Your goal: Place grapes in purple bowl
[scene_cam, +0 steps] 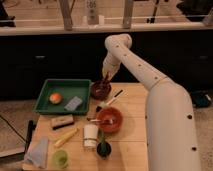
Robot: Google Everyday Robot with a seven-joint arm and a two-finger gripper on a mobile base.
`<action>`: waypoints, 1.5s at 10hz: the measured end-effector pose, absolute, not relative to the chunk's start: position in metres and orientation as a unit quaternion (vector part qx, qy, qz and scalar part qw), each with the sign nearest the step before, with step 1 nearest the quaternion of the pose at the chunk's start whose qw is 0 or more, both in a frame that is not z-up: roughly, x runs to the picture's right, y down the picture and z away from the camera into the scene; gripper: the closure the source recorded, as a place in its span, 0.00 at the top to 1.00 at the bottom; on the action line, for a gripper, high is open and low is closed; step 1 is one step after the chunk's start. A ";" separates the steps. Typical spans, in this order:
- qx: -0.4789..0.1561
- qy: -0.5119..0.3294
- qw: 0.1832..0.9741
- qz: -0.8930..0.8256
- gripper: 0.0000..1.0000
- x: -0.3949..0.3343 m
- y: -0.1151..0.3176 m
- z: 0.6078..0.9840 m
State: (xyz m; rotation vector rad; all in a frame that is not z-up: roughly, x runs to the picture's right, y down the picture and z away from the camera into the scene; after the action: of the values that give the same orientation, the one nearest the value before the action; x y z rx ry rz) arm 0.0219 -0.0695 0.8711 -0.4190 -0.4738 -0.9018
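Over the small round dark-purple bowl (100, 91) on the wooden bench (131, 136) hung the pincer (106, 78), its state not possible to tell, and placing the unseen grapes seemed nearly done.

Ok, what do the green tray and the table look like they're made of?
The green tray looks like matte moulded plastic: one even colour, raised rim. The table looks like pale wood, with faint seams showing, though it could be laminate. The gripper hangs just above the purple bowl.
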 end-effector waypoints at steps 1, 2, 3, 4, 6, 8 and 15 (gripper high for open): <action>-0.201 -0.230 0.848 -0.433 0.52 0.017 -0.068 0.873; -0.203 -0.234 0.844 -0.438 0.63 0.015 -0.067 0.875; -0.206 -0.237 0.841 -0.441 0.72 0.015 -0.065 0.876; -0.208 -0.240 0.838 -0.444 0.79 0.013 -0.062 0.877; -0.210 -0.245 0.833 -0.448 0.80 0.012 -0.058 0.878; -0.212 -0.250 0.830 -0.451 0.80 0.010 -0.054 0.879; -0.217 -0.258 0.828 -0.448 0.80 0.010 -0.049 0.877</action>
State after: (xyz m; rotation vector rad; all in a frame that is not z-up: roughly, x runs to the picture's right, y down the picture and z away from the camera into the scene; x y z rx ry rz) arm 0.0102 -0.0492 0.8772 -0.4607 -0.5486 -0.9512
